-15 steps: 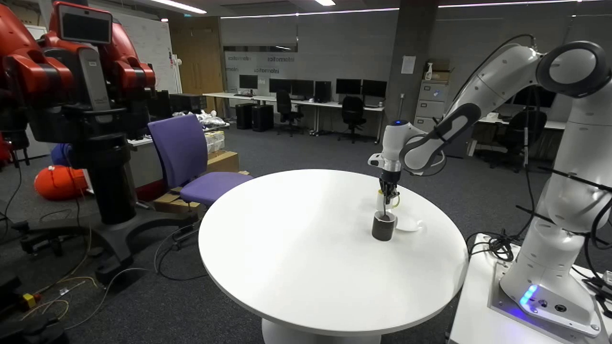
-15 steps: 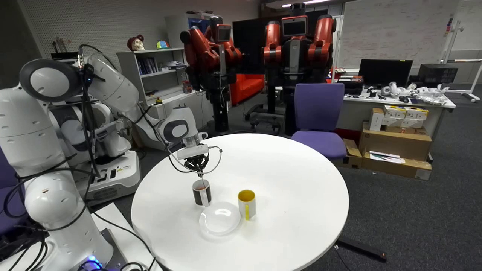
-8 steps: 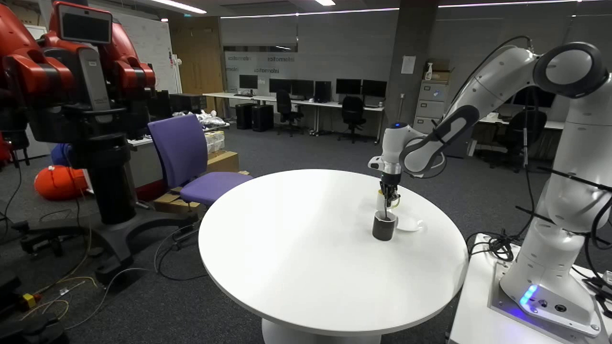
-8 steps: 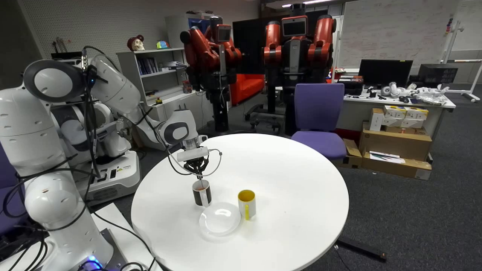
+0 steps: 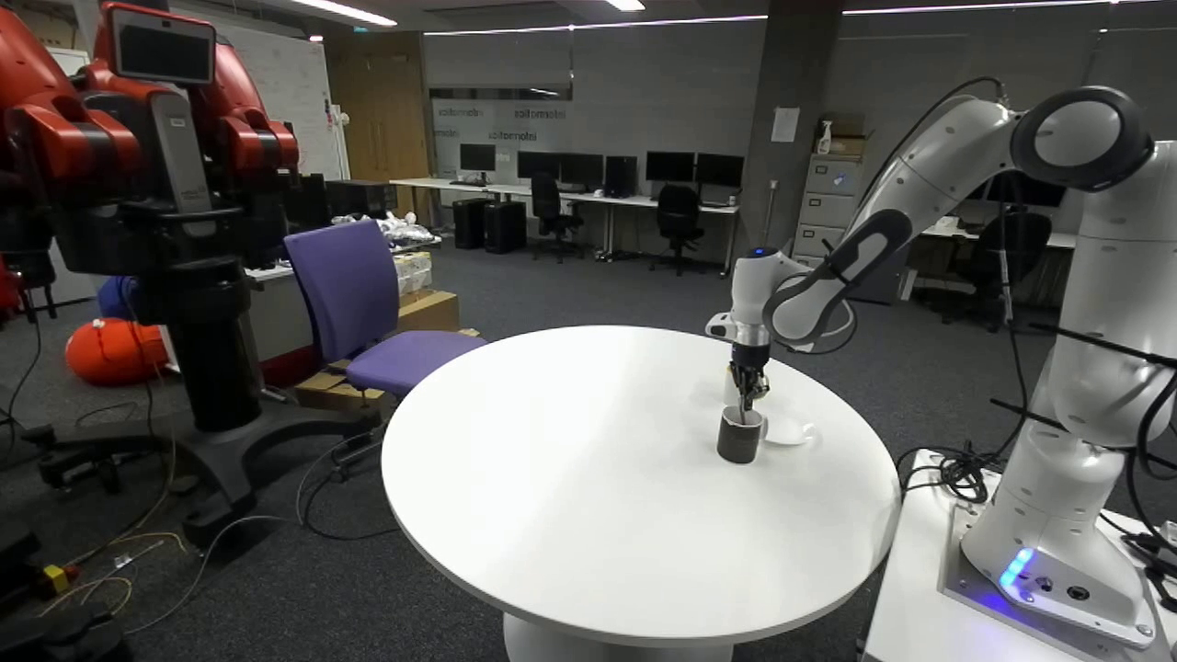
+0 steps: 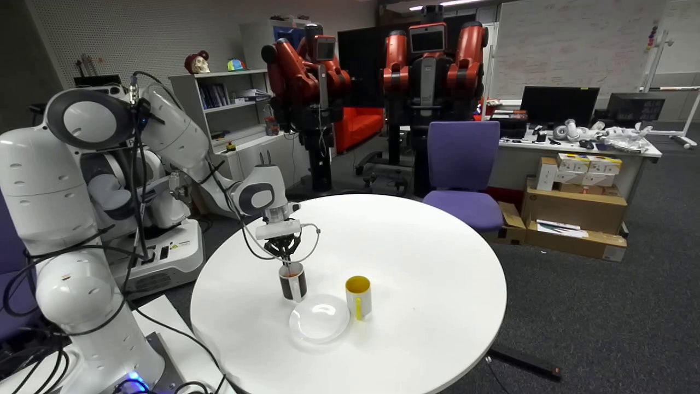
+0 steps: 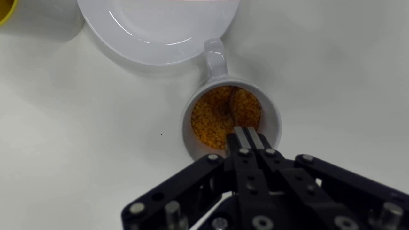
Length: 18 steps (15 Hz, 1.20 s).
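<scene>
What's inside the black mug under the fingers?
Orange-brown granules and a thin utensil reaching in. The fingers hide part of the contents; granules cover the bottom of the mug, so that's unseen.

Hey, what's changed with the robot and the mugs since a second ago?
The gripper has moved down toward the dark mug, and less of the thin utensil it grips shows above the mug. Nothing was newly grasped or released. The plate and yellow-handled mug stayed where they were; the dark mug has barely shifted, if at all.
</scene>
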Each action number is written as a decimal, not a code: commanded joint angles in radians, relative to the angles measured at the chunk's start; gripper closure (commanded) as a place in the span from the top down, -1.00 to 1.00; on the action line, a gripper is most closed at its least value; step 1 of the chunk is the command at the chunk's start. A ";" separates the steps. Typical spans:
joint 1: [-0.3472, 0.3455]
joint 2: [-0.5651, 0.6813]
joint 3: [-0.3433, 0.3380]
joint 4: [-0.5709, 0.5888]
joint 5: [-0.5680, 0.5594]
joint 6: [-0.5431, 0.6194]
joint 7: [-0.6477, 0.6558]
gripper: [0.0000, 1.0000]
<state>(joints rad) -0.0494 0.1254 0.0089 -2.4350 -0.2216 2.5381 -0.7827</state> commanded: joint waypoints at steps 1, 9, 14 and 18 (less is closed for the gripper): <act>0.003 0.001 0.020 0.007 0.057 0.020 -0.037 -0.99; 0.011 0.006 0.027 0.034 0.041 0.025 -0.017 -0.99; 0.004 -0.016 -0.001 0.018 -0.010 0.006 -0.001 -0.99; 0.003 -0.023 -0.001 0.003 0.023 0.001 -0.021 -0.99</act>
<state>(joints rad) -0.0407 0.1254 0.0087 -2.4114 -0.2014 2.5380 -0.7912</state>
